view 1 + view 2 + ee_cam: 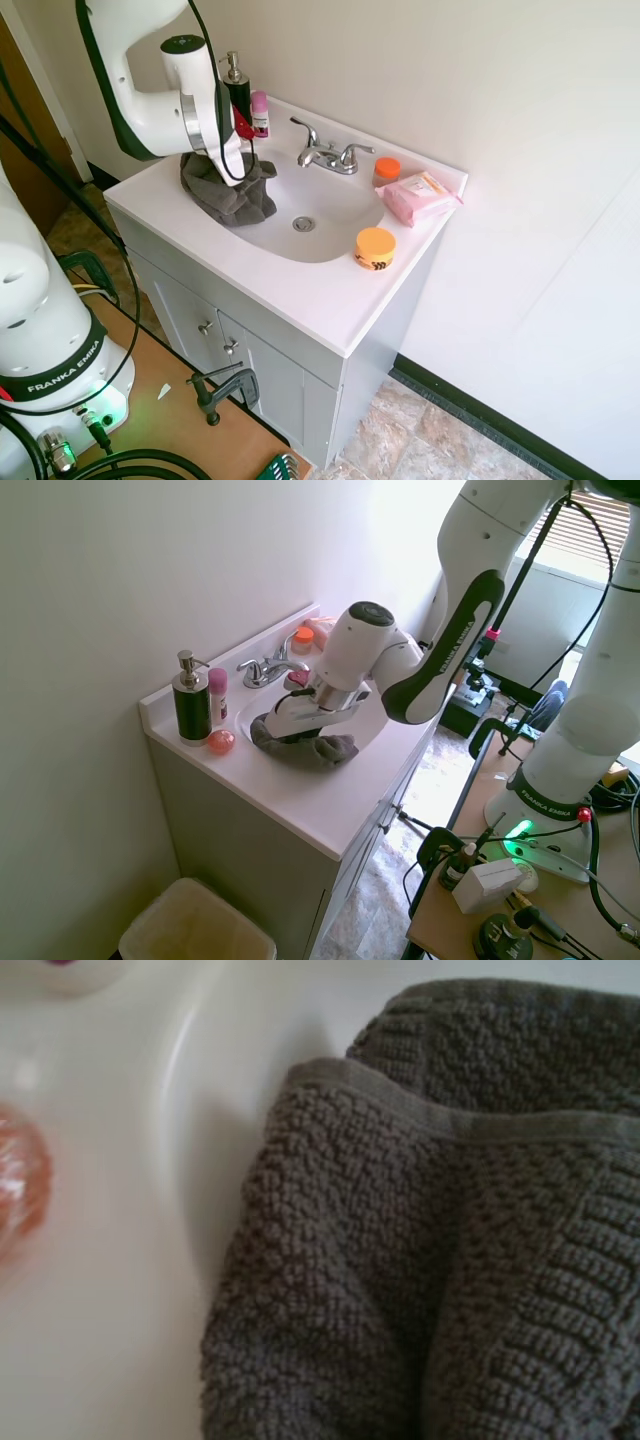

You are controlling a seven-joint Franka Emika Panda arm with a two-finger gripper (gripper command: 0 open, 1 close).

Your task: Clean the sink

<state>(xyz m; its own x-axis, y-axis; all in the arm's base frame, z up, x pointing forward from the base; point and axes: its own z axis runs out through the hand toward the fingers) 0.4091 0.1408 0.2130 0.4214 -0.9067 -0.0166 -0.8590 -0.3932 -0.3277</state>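
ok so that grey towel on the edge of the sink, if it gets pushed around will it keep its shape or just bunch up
Probably bunch up. The towel already lies in soft, crumpled folds, so it looks floppy, not stiff. Its nubby weave, clear in the wrist view, may drag a bit, though the glossy sink should let it slide. It drapes over the rim, so part could slump into the basin.

Glossy white sink (330, 215) with chrome faucet (328, 153); dark grey waffle-textured towel (228, 190); orange-lidded jar (375, 247); pink wipes pack (418, 196); black-and-chrome soap dispenser (190, 700); pink bottle (217, 692).
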